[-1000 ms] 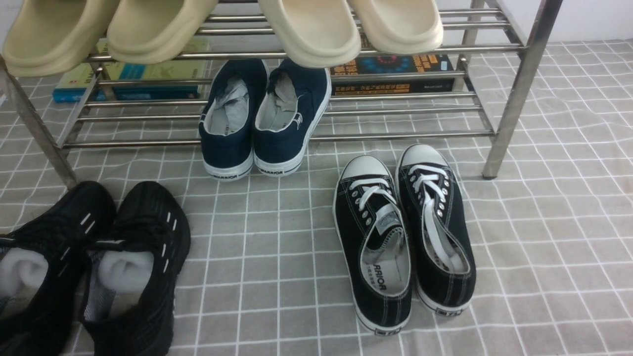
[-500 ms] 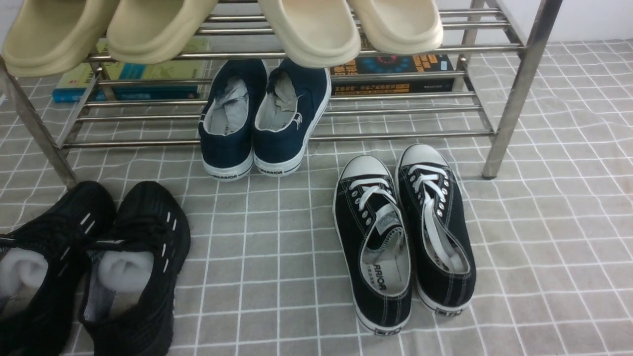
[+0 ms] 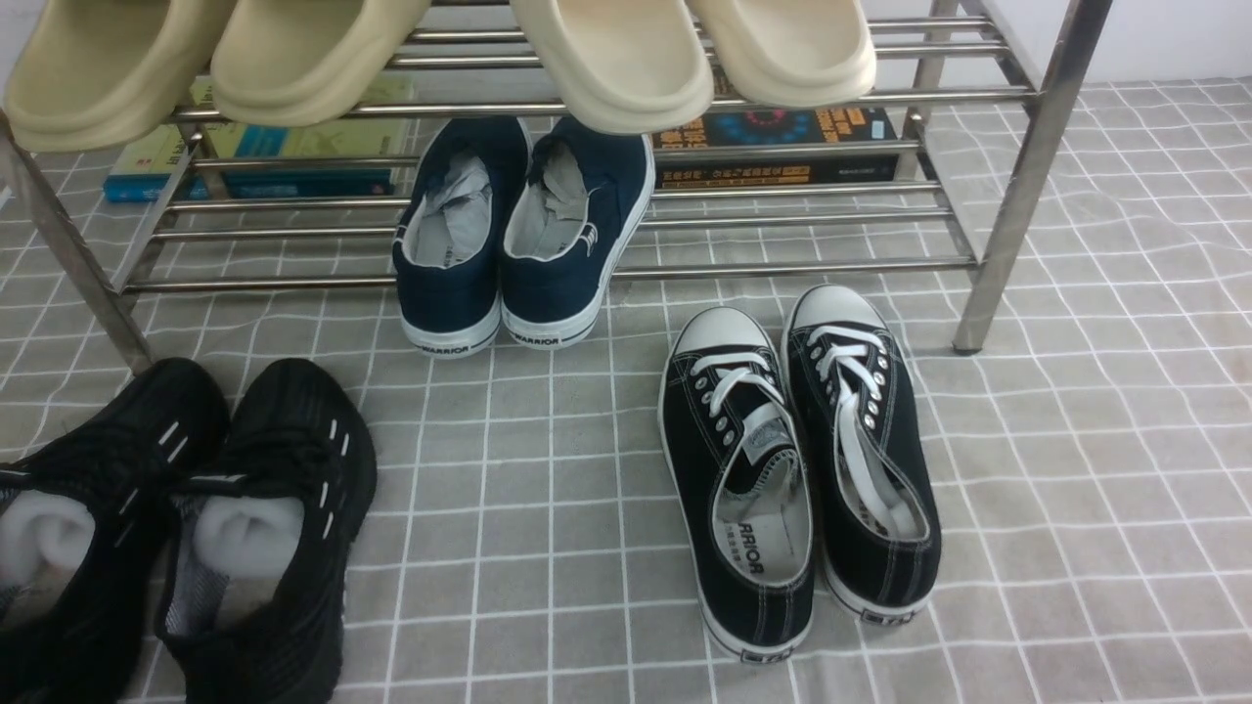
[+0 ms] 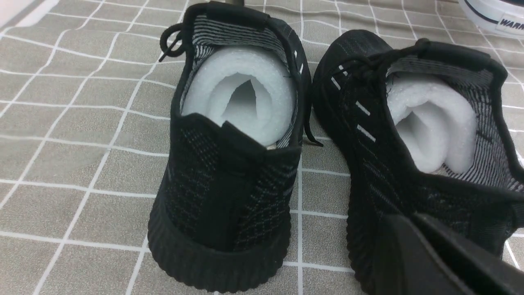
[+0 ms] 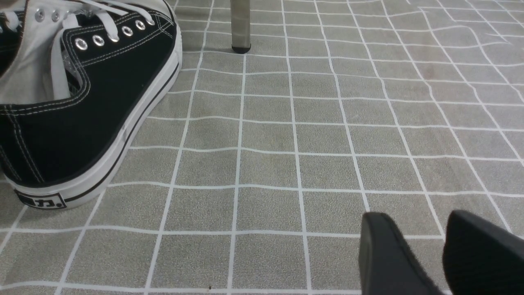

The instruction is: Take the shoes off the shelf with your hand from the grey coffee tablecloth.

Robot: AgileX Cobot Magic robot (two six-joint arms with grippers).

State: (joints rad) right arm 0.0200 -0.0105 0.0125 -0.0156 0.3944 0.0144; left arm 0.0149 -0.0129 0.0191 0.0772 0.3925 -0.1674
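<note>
Bright, even lighting; nearest claw parts blurred.

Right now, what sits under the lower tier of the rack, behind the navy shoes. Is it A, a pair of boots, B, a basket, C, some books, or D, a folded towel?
C: books with printed spines show between the bars of the rack, beyond the navy shoes.
</note>
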